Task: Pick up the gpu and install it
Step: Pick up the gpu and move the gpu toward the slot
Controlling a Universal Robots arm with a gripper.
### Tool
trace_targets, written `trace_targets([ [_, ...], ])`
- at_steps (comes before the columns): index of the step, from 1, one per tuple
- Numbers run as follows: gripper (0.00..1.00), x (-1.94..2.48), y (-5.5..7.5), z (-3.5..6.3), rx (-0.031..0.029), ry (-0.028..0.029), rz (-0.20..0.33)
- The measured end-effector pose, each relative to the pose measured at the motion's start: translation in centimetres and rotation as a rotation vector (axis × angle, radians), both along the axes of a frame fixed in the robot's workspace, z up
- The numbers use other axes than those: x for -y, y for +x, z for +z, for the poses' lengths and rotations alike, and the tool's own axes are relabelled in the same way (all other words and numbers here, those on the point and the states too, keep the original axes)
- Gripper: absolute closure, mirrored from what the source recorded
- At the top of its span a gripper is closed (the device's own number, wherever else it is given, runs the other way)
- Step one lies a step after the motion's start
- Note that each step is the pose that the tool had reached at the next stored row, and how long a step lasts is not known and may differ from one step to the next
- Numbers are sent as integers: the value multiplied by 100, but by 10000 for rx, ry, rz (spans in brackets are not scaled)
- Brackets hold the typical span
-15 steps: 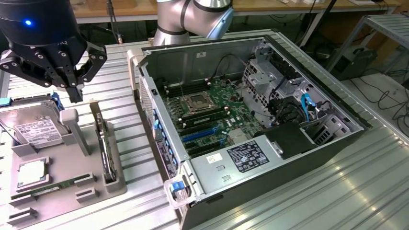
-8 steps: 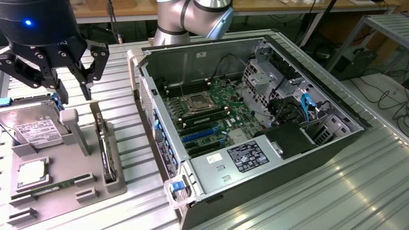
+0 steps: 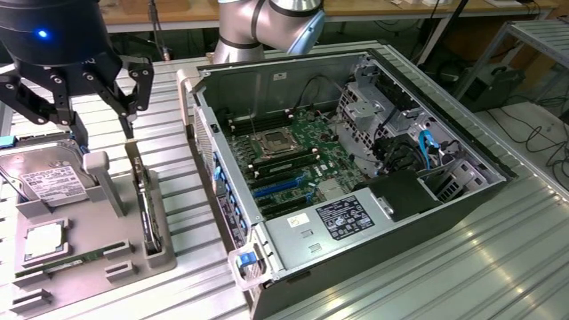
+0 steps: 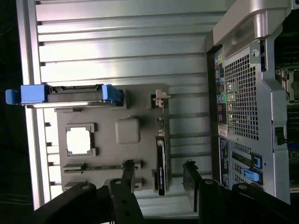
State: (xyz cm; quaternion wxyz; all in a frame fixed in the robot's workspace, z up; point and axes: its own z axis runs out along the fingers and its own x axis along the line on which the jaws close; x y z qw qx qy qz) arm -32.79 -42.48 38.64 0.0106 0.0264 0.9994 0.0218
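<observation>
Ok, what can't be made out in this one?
- Thin flat black gpu card: edge-on in the grey plastic holder tray in both views; its face and bracket cannot be read.
- Black robot hand: open over the tray; its top is cut off by the exterior view's upper edge.
- Silver hard drive: white label's print too small, exterior view.
- Open computer case: its inside is cut off by the wrist view's edge.

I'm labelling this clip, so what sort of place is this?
Likely a robotics lab bench: a robot arm at a ribbed metal table, an open computer case, and a grey holder of computer parts.
</observation>
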Motion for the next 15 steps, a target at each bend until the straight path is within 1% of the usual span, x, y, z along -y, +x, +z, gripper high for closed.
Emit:
trace_targets([
  [1,45,13,0,-5,-7,-3,27],
  [4,45,101,1,-31,-6,0,34],
  [5,45,121,4,-57,-3,2,38],
  [6,45,128,13,-75,-10,-2,40],
  [9,45,130,64,-123,-36,-1,72],
  [15,45,132,70,-187,-32,0,105],
])
